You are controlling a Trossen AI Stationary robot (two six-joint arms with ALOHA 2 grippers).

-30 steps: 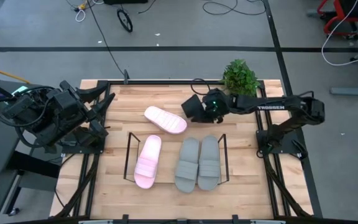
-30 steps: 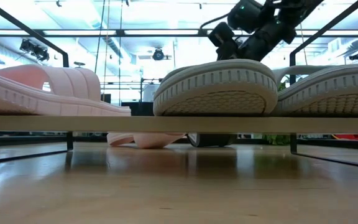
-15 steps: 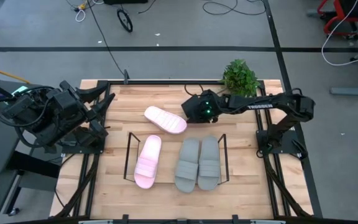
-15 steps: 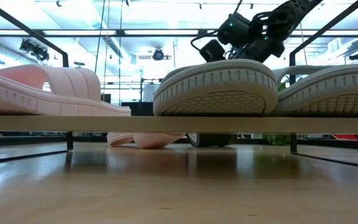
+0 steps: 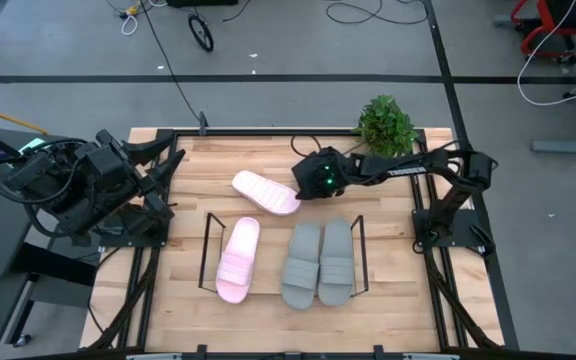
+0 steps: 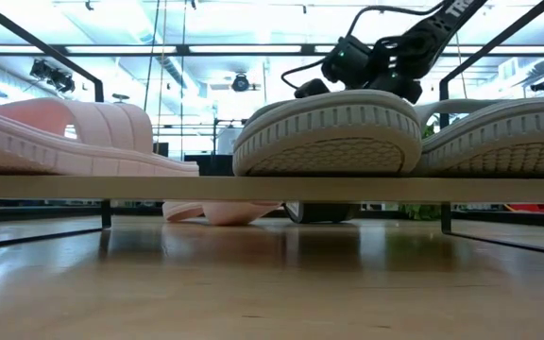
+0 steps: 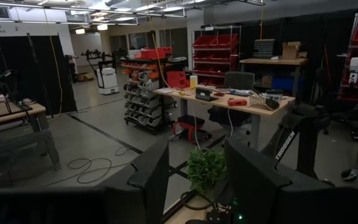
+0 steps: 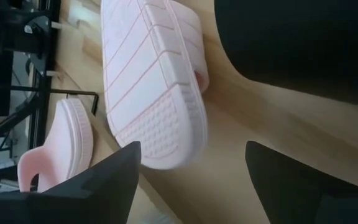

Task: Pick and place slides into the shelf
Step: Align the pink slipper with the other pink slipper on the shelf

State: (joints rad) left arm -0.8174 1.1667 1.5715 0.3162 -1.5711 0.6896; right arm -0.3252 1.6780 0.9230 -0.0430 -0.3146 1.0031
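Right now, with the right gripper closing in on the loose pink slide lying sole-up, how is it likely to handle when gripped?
The loose pink slide looks foam-like, so probably light and slightly squashy. Lying flat, sole up, it should not roll or tip. Its ribbed sole likely gives the open right gripper decent grip.

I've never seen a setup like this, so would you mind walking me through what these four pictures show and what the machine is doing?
Two dark robot arms work at a wooden table. One camera looks straight down, one sits level with the tabletop, and one rides on each wrist.

A black wire shelf already holds one pink slide and two grey slides. A second pink slide lies upside down on the table beside a potted plant.

The right gripper reaches towards that loose slide; its wrist camera shows the fingers open with the ridged sole between them, nothing gripped. The left gripper waits at the table's left edge, open and empty.
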